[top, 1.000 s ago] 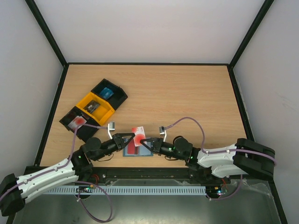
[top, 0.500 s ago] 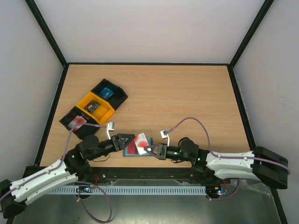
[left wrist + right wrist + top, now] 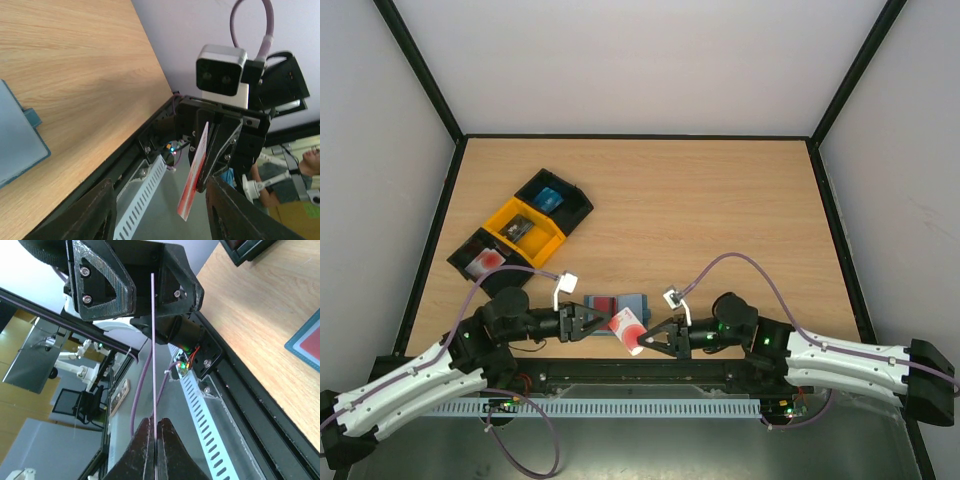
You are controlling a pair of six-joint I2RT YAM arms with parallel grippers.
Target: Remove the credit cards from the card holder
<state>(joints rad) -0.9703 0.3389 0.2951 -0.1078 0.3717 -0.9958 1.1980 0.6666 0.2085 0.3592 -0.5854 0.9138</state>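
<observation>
The blue-grey card holder (image 3: 625, 302) lies flat on the table near the front edge, with a reddish patch showing on its left half. It also shows in the left wrist view as the card holder (image 3: 15, 145). My right gripper (image 3: 645, 338) is shut on a white credit card with red marks (image 3: 629, 330), held clear of the holder over the table's near edge. That card (image 3: 153, 340) is seen edge-on in the right wrist view, pinched by the right gripper (image 3: 154, 440). My left gripper (image 3: 594, 322) stands open just left of the card with nothing in it, as does the left gripper (image 3: 160, 215).
A row of black and yellow trays (image 3: 520, 232) with small items sits at the back left of the table. The black frame rail and white slotted cable duct (image 3: 140, 200) run along the near edge under the grippers.
My left gripper has opened and moved a little toward the near edge. My right gripper has moved the white-and-red card toward the near edge. The holder has not moved.
</observation>
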